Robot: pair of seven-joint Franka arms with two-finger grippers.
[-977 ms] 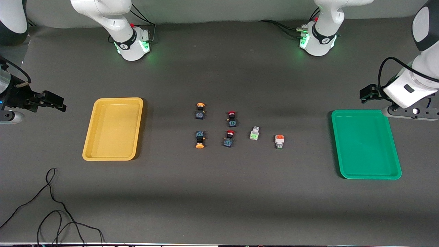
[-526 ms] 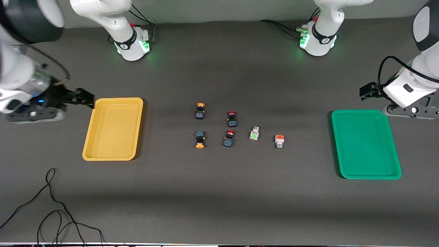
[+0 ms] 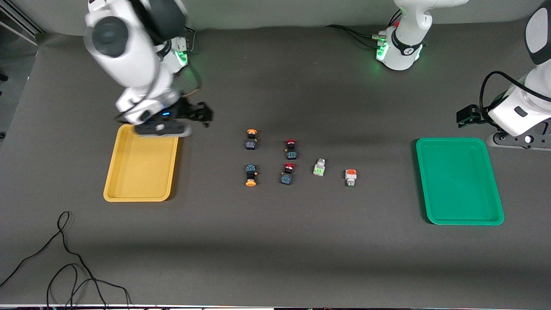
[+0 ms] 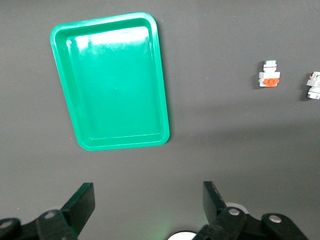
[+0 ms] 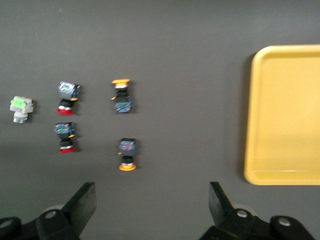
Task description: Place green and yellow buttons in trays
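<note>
Now the right gripper, jaws wide and empty, hangs over the worktop between the yellow tray and the yellow-capped buttons, while the left gripper, also wide, waits beside the green tray.

No text, label, brand name, number or sign can be read in any of the views. The black collar band on the left arm's white base carries a small pale mark, but its shape cannot be made out as letters. The tops of the small dark-bodied switches show faint bluish markings, likewise unreadable.
</note>
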